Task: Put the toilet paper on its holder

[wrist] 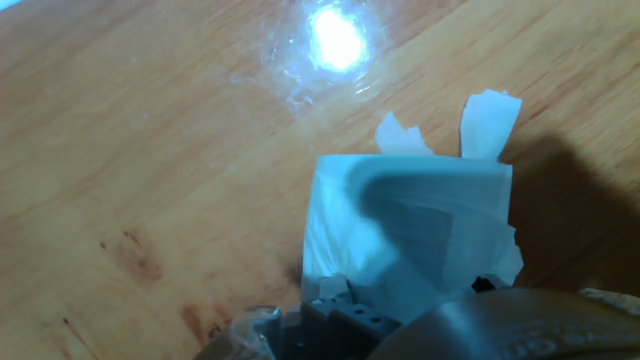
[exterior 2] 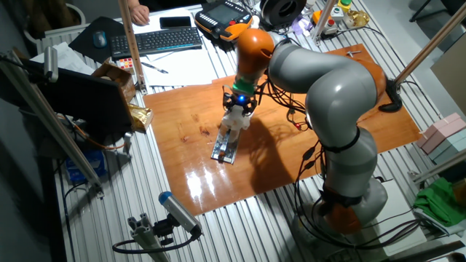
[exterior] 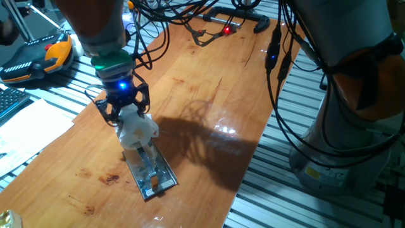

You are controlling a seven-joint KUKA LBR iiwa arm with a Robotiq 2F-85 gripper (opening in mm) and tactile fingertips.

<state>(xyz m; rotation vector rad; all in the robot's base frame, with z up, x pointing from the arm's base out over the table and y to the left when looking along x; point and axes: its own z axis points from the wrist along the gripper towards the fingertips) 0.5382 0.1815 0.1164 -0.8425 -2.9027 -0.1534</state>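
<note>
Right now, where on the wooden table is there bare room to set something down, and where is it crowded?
Bare wood lies on the wooden table between the holder and the cable bundle at the far end, and on the strip beside the holder near the papers. It is crowded at the holder itself, where the claw holds the toilet paper.

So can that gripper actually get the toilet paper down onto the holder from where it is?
Probably yes. The gripper holds the toilet paper right above the holder's far end, with nothing between them.
</note>
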